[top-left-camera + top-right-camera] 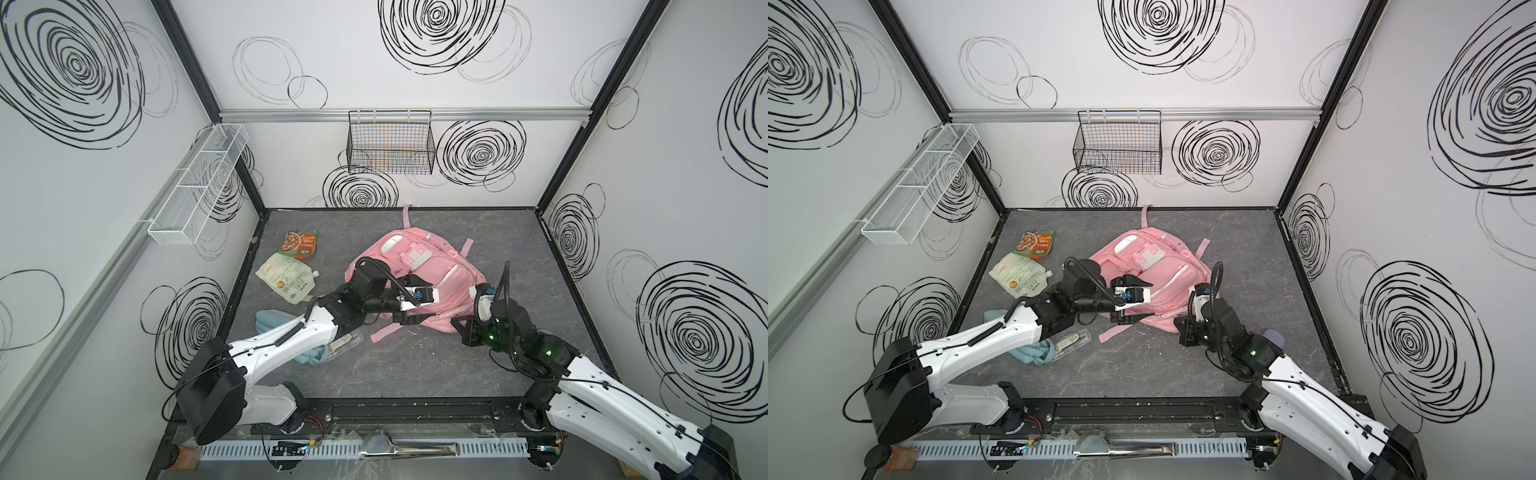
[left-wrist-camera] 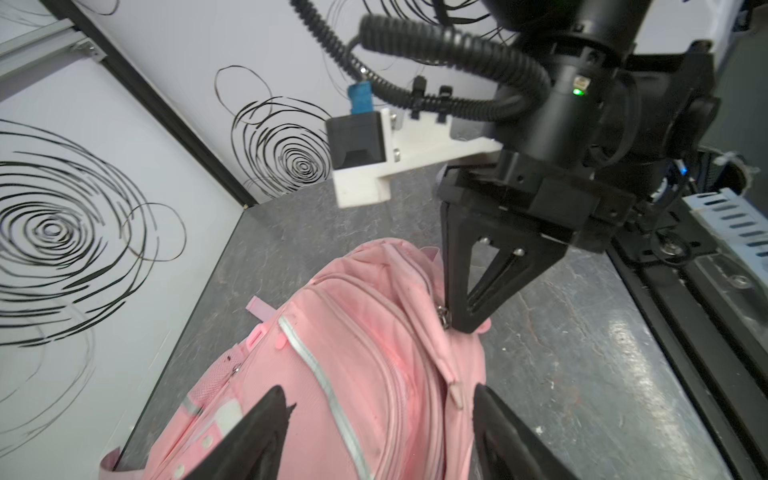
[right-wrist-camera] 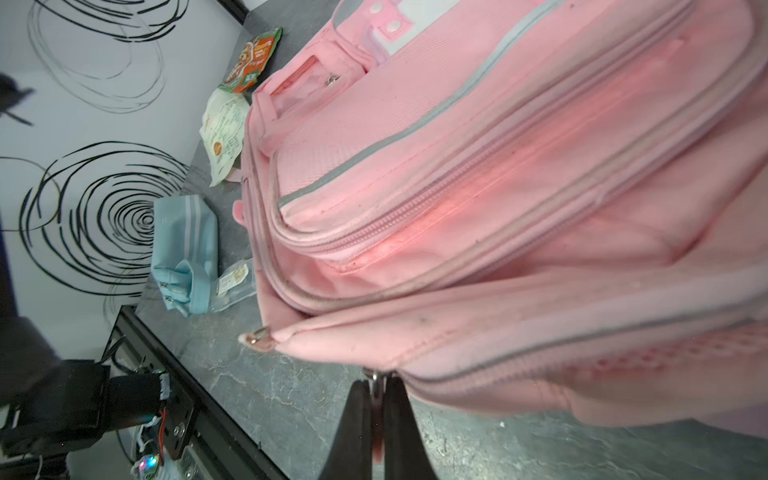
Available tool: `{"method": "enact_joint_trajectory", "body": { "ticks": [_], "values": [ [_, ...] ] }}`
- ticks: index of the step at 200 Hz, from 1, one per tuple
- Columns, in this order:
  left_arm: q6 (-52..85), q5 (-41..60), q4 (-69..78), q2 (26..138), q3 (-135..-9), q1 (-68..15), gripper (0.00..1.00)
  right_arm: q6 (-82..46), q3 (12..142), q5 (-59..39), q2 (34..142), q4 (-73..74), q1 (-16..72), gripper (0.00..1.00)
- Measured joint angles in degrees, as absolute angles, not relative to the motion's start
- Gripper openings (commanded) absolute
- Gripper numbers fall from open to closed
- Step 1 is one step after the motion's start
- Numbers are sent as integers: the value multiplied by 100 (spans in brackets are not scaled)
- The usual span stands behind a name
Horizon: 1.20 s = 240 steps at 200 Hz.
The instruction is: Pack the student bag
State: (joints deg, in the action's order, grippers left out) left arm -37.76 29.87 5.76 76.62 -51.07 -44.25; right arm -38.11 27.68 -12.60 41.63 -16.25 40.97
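Note:
The student bag (image 1: 419, 266) (image 1: 1154, 270) is a big pink backpack lying front-up in the middle of the grey table. My left gripper (image 1: 426, 300) (image 2: 380, 390) hovers over its near end, open, with bag fabric below the gap and nothing held. A pink zipper tab (image 2: 455, 392) hangs close to one of its fingers. My right gripper (image 1: 457, 326) (image 3: 376, 384) is at the bag's near right corner, shut on a metal zipper pull (image 3: 375, 379). The left wrist view shows the right gripper (image 2: 461, 324) pinching at that corner. The bag (image 3: 498, 166) fills the right wrist view.
Left of the bag lie an orange food pouch (image 1: 301, 244) and a white spouted pouch (image 1: 286, 282). A light blue pouch (image 1: 270, 324) and a clear case (image 1: 345, 343) sit under my left arm. A black wire basket (image 1: 390, 143) and a white mesh basket (image 1: 199, 183) hang on the walls.

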Motion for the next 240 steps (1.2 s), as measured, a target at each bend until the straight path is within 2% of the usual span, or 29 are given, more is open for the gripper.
{"method": "enact_joint_trajectory", "body": {
  "ticks": [65,84,100,119,132,137,146,148,196,240],
  "values": [
    [-4060,3037,-307,8685,-5651,-4678,70,-3815,2836,-1496,4165,-1597,4204,0],
    [-4121,3087,-423,8788,-5725,-4711,65,-3815,2847,-1516,4165,-1599,4219,0],
    [-4169,3127,-515,8884,-5784,-4716,51,-3815,2856,-1514,4165,-1601,4228,0],
    [-4226,3120,-622,8978,-5870,-4713,22,-3815,2880,-1485,4165,-1645,4239,0],
    [-4235,3079,-639,9002,-5909,-4707,8,-3815,2958,-1363,4171,-1785,4246,0],
    [-4254,3059,-646,9002,-5927,-4700,5,-3815,3020,-1288,4182,-1890,4246,0],
    [-4235,3055,-659,9000,-5964,-4692,4,-3809,3127,-1151,4217,-2038,4252,0],
    [-4228,3057,-650,8997,-5966,-4692,0,-3811,3155,-1118,4228,-2067,4261,0],
    [-4224,2954,-395,8742,-5833,-4637,0,-3710,3494,-775,4246,-2397,4005,0],
    [-4471,2891,-454,8189,-5496,-4442,0,-3562,3494,-950,4119,-2425,2974,0]
  ]
}}
